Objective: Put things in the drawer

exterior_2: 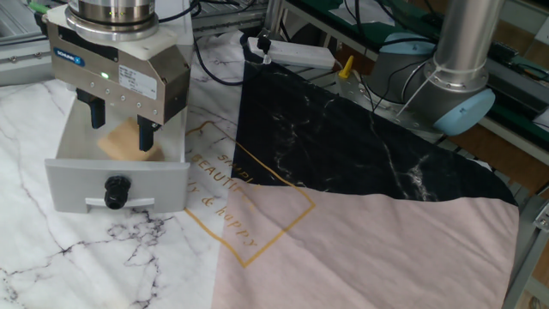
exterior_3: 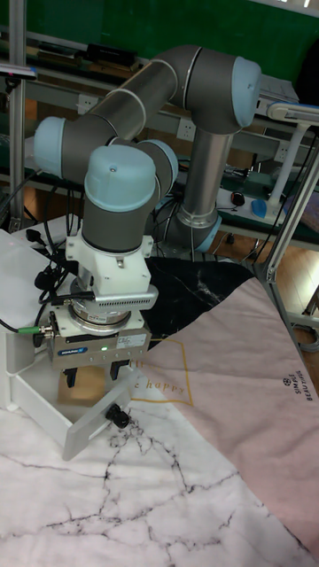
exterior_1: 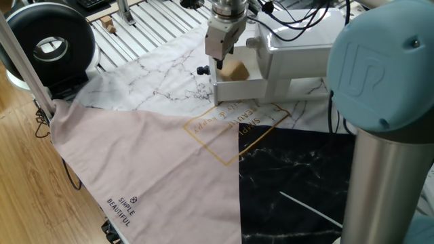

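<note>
Now the gripper [exterior_2: 117, 125] hangs directly over the pulled-out drawer [exterior_2: 117, 183], fingers [exterior_2: 147, 135] pointing down and spread apart, holding nothing. The wooden block [exterior_2: 125, 141] lies inside the drawer tray, below and between the fingertips, clear of both as far as the other fixed view shows; its top face looks blurred. In one fixed view the block [exterior_1: 234, 70] sits in the tray just beside the gripper [exterior_1: 219, 58], near the drawer front, with the white cabinet [exterior_1: 298, 47] behind it. Drawer front faces the camera in the other fixed view, dark round knob [exterior_2: 115, 190] centred on it. Tall fixed view: gripper [exterior_3: 92, 375] above the open drawer [exterior_3: 96, 420]; the block shows only as a tan patch behind the fingers. Drawer stands on the marble-print cloth [exterior_2: 51, 249]; a pink cloth [exterior_2: 369, 249] and a black marble-print cloth [exterior_2: 343, 146] lie to the side, close to the drawer
</note>
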### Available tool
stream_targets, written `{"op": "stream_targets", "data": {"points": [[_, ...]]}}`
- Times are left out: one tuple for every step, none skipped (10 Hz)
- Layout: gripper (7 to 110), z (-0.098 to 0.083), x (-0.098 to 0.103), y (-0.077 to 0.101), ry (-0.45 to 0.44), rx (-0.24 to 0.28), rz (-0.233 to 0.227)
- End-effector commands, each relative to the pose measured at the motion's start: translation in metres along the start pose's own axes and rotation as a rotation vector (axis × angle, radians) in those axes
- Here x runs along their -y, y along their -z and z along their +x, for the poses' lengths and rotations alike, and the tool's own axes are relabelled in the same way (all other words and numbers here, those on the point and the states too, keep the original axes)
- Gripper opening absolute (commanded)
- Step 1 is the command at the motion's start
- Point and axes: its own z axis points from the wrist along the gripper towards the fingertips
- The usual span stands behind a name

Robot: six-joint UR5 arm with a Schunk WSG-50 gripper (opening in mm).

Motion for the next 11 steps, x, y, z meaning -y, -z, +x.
{"op": "stream_targets", "data": {"points": [[66,-0.003,0.002,0.005,0.02,-0.011,0.018],[66,-0.004,0.003,0.009,0.013,-0.02,0.033],[66,-0.004,0.0,0.012,0.002,-0.031,0.037],[66,-0.005,-0.003,0.014,-0.007,-0.038,0.035],[66,-0.001,-0.005,0.017,-0.011,-0.064,0.038],[66,0.004,-0.002,0.023,-0.014,-0.1,0.068],[66,0.005,0.004,0.029,-0.021,-0.116,0.12],[66,0.005,0.01,0.035,-0.019,-0.131,0.166],[66,0.007,0.005,0.038,-0.033,-0.15,0.166],[66,0.008,0.004,0.041,-0.038,-0.165,0.178],[66,0.008,0.002,0.044,-0.044,-0.171,0.187]]}}
